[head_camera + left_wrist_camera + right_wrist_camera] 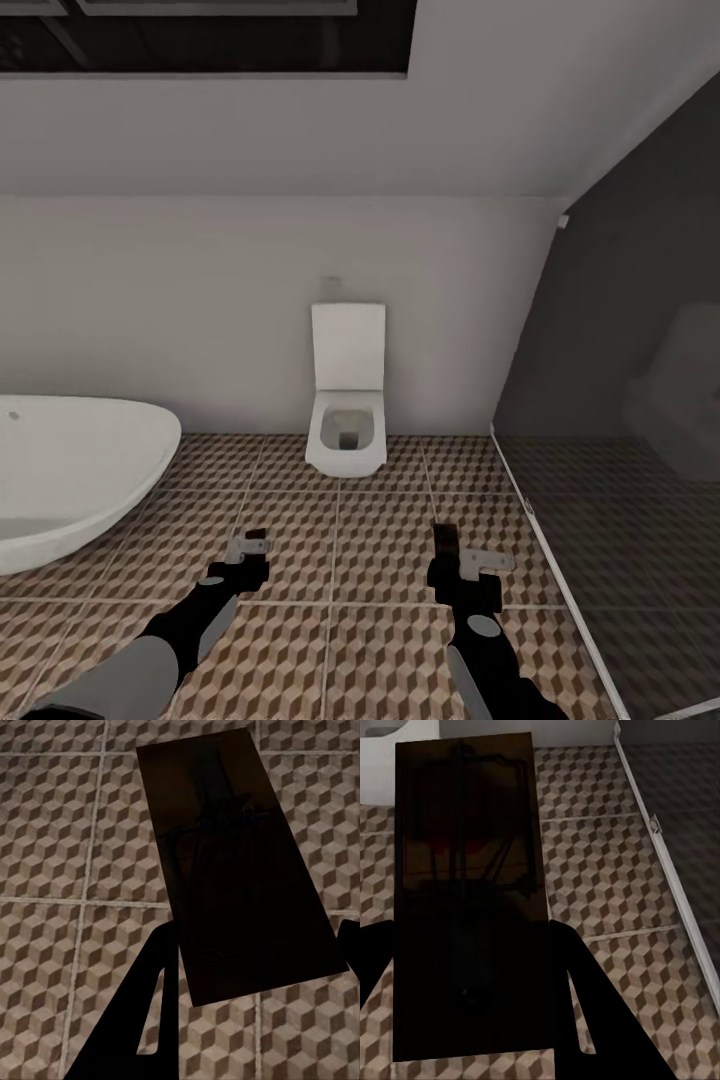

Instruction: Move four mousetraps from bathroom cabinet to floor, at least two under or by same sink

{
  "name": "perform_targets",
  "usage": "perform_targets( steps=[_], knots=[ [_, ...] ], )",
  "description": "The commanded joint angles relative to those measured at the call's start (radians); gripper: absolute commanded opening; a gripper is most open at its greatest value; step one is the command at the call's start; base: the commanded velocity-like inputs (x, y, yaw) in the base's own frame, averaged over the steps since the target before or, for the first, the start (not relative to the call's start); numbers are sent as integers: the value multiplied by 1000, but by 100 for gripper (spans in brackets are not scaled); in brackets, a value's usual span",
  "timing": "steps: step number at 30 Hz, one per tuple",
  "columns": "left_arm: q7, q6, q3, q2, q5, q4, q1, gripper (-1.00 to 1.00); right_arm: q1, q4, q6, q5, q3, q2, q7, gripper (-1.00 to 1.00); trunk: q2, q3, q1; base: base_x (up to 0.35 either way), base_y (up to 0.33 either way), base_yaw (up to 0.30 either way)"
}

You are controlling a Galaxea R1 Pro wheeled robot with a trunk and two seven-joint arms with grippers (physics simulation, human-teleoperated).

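Both arms are extended forward and low over the floor in the head view, dark forearms running up from the bottom edge with pale grey wrist sections. The left pincer [246, 553] is angled slightly inward and is closed on a mousetrap [236, 870]. The right pincer [462, 560] points nearly straight ahead and is clamped on a second mousetrap [469, 900], fingers [600, 1020] gripping its sides.

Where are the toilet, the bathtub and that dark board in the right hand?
toilet [346, 432], head view, bowl rim.
bathtub [70, 470], head view, white side wall.
mousetrap [465, 907], right wrist view, board's middle.
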Motion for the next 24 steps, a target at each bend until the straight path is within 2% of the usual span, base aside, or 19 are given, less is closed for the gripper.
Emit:
perform_targets(
  steps=[1,24],
  knots=[
    [6,6,-9,1,9,-1,0,-100,-1,-1,1,-10,2,0,-7,-100,-9,-6,4,0,0,0],
    [5,6,-10,-6,9,11,0,-100,-1,0,1,-10,2,-1,-2,-100,-170,-115,92,0,0,0]
  ],
)
